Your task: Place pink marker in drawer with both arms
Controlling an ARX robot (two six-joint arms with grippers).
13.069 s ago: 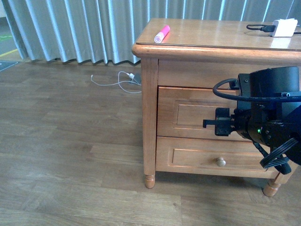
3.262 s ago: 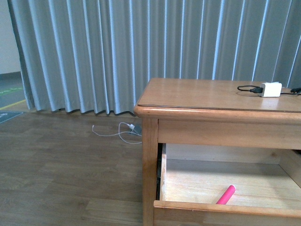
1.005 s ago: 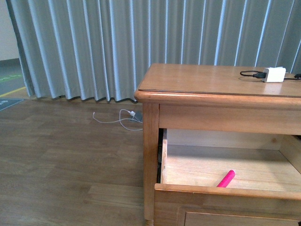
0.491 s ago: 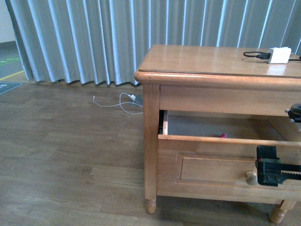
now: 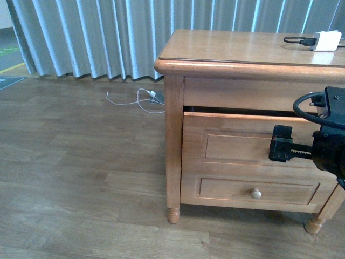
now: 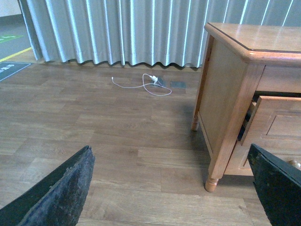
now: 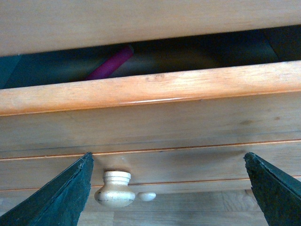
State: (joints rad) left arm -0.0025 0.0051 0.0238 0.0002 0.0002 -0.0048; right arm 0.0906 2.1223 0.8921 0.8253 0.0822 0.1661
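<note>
The pink marker (image 7: 111,63) lies inside the drawer (image 5: 242,141), showing only through the dark slit above the drawer front (image 7: 155,87) in the right wrist view. In the front view the marker is hidden. The drawer stands ajar by a narrow gap. My right gripper (image 5: 281,143) is open just in front of the drawer's panel, its fingers (image 7: 61,197) spread wide to either side of the pale knob (image 7: 114,189) and clear of it. My left gripper (image 6: 169,188) hangs open over the floor, left of the cabinet, holding nothing.
The cabinet (image 5: 242,51) carries a white charger (image 5: 326,40) with a black cable on top. Below sits a second drawer front with its own knob (image 5: 255,192). A white cord (image 5: 141,100) lies on the wooden floor by the grey curtain (image 5: 108,32).
The drawer has slid in from well open to nearly shut. My right gripper has moved in with it, toward the cabinet. The marker no longer shows in the front view.
</note>
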